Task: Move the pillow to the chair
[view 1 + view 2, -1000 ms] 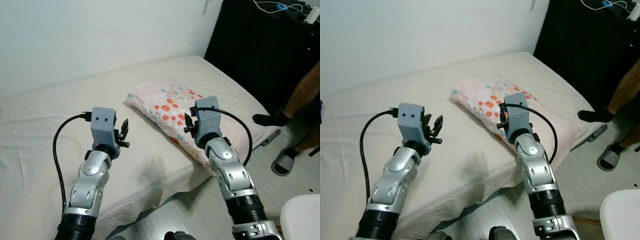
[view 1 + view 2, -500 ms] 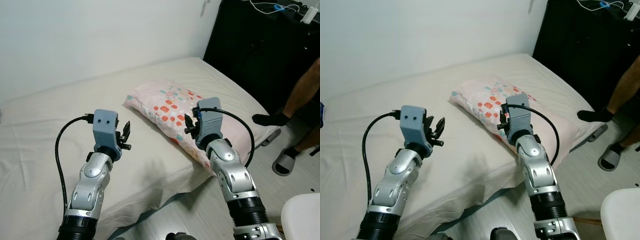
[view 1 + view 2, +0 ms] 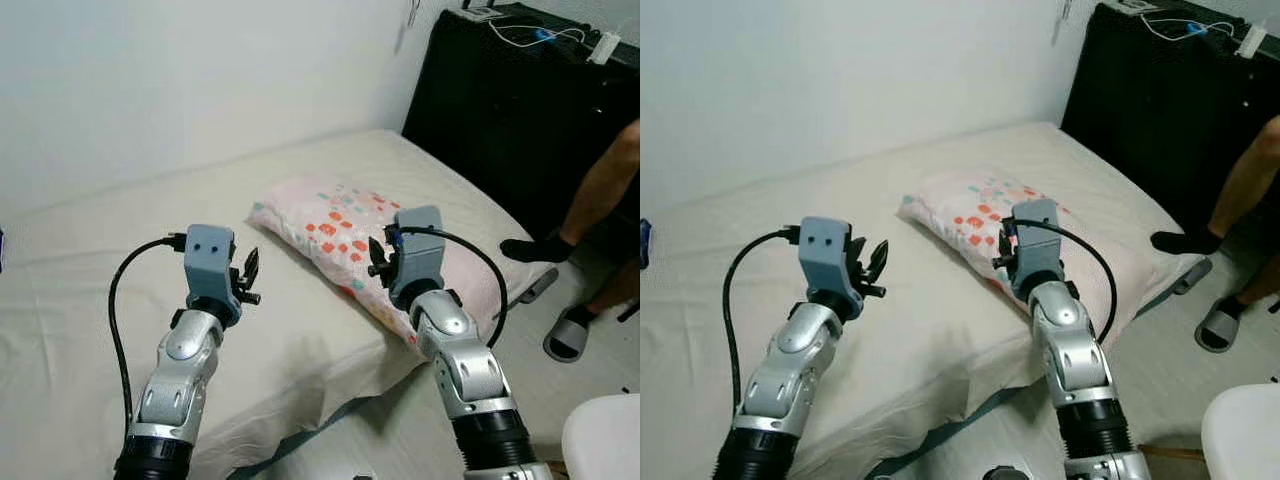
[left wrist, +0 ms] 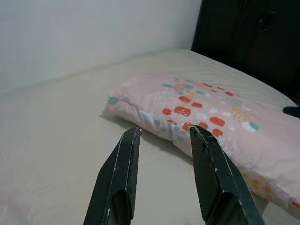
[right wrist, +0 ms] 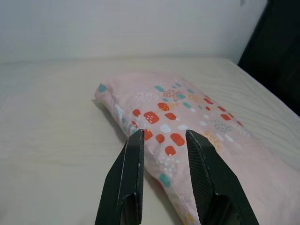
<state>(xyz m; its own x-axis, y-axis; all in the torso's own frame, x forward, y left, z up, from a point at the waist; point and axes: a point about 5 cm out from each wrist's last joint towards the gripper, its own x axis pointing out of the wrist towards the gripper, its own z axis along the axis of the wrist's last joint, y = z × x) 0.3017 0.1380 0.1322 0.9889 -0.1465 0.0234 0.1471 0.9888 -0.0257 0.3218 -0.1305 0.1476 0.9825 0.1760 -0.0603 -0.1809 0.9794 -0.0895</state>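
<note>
The pillow (image 3: 375, 235) lies flat on the bed (image 3: 120, 290), slanting across the half nearer the black cabinet (image 3: 520, 110), with one short end close to the mattress edge. It is not gripped yet.

The left pincer (image 3: 250, 278) hangs above bare sheet, just off the pillow's near corner, its fingers (image 4: 123, 180) parted with a clear gap. The right pincer (image 3: 377, 262) hovers over the pillow's near long edge, its fingers (image 5: 129, 180) likewise apart and holding nothing.

Both arms are raised and aimed at the pillow from the same side, which suggests a two-handed pick is being set up: one pincer per end, suited to something soft that would sag from a single grip.

A person's leg (image 3: 600, 195) stands by the cabinet. A white rounded edge (image 3: 605, 435), possibly the chair, sits at the robot's lower right.
</note>
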